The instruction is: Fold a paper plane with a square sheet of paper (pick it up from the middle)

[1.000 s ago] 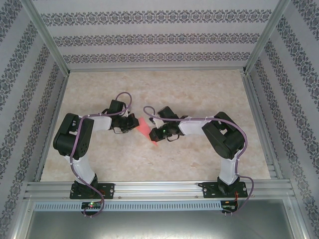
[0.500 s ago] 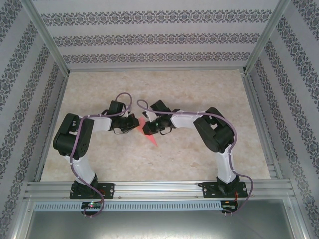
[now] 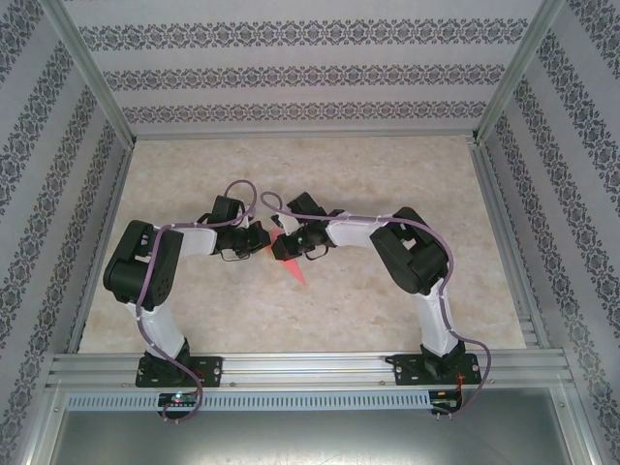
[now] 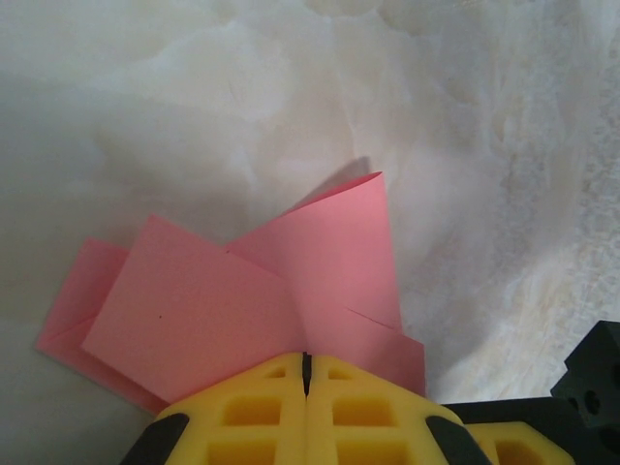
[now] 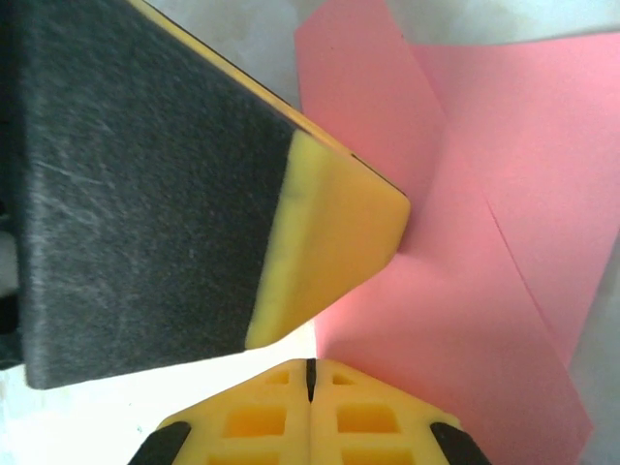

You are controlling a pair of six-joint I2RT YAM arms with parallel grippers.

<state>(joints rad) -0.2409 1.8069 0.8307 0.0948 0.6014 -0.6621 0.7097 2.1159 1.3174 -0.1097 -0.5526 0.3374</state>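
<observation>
The pink-red sheet of paper (image 3: 294, 270) is folded into a pointed, plane-like shape with its tip toward the near edge. In the left wrist view its flaps (image 4: 242, 310) spread out ahead of my left gripper (image 4: 306, 356), which is shut with a crease of the paper running into the seam of its fingers. My left gripper (image 3: 262, 238) sits at the paper's left. My right gripper (image 3: 280, 249) is close beside it, over the paper's upper part. Its fingers (image 5: 310, 366) are shut at the paper's (image 5: 484, 242) edge, with a left finger (image 5: 329, 242) just ahead touching the paper.
The marble-patterned table (image 3: 387, 174) has patterned walls on three sides. An aluminium rail (image 3: 310, 368) carrying both arm bases runs along the near edge. The two wrists and their cables crowd the middle of the table.
My right arm has swung left, bringing its shut gripper up against the paper beside the left gripper and covering more of it. The left arm has stayed still.
</observation>
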